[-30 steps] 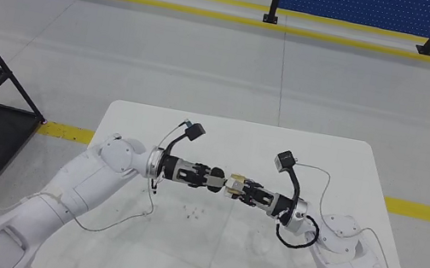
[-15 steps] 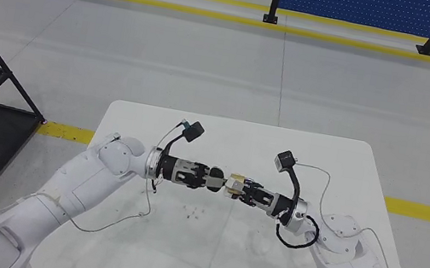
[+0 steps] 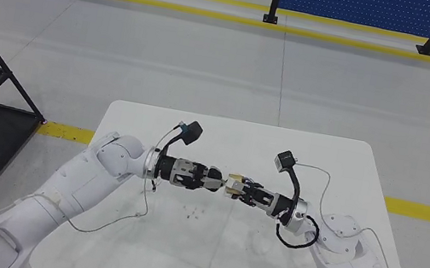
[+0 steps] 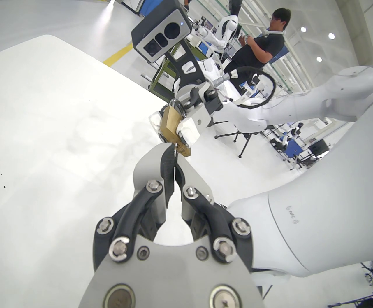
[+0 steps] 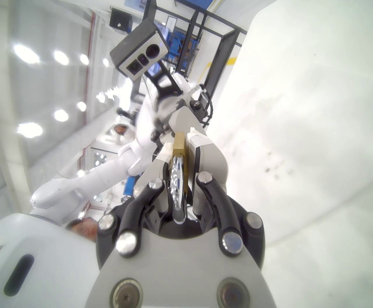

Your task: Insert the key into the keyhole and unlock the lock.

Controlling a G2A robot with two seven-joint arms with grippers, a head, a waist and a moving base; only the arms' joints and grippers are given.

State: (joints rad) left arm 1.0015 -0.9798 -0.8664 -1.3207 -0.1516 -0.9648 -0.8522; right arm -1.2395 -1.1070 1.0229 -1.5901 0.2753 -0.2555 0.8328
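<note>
Up close, key (image 4: 176, 150) edge-on in left claw (image 4: 174, 156), tip at lock (image 4: 170, 127).

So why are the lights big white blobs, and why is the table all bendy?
Right wrist view: the ceiling lights glare into white blobs, the steel loop of the padlock glints, and the wide lens curves the table edge. Left wrist view: lights are small dots. Top view: even light, table edges nearly straight.
</note>
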